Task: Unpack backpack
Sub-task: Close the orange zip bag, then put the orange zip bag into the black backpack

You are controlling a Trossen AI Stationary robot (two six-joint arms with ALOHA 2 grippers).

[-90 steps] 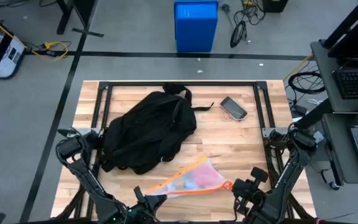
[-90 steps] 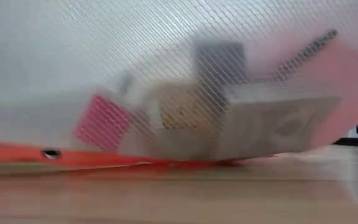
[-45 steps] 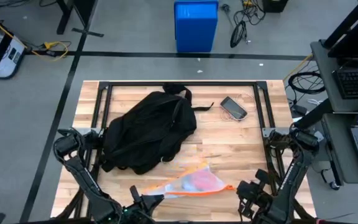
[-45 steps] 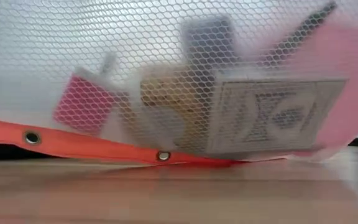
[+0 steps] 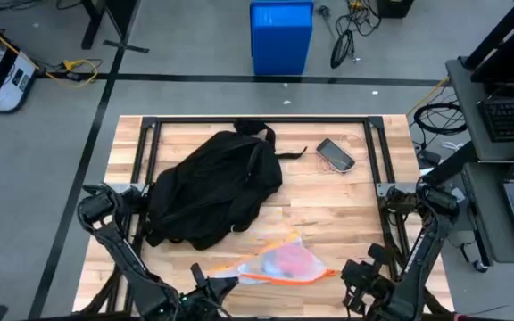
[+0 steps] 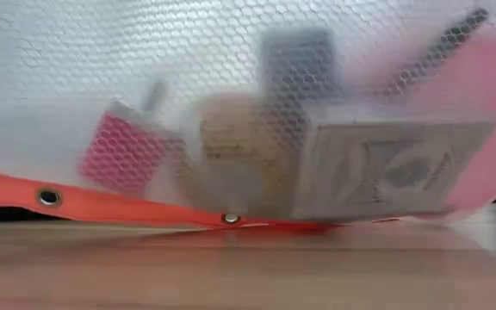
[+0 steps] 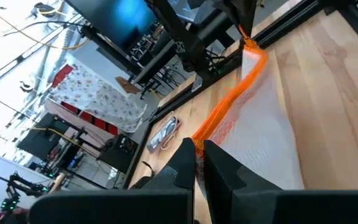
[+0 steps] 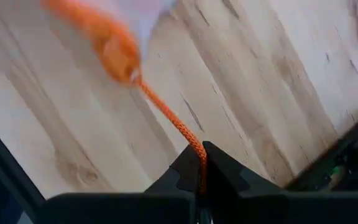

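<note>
Backpack (image 5: 211, 190) lies slumped on tabletop (image 5: 346, 209), left of centre, top handle toward far edge; nothing touching it. Phone (image 5: 335, 154) lies far right of it, well apart. Mesh bag (image 5: 279, 260) w/ orange trim sits near the front edge, right of the backpack's near end, separate from it. Low view: mesh fills the frame, w/ pink card (image 6: 120, 155), printed box (image 6: 386, 172) and blurred items inside; orange band w/ eyelets along the bottom.

Left gripper (image 7: 199, 149) at near edge, jaws pressed together on the bag's orange trim at its left end. Right gripper (image 8: 202, 151) at near right, jaws pinching orange cord (image 8: 166, 111) running from the bag's right end. Cord looks taut between jaws and knot.
</note>
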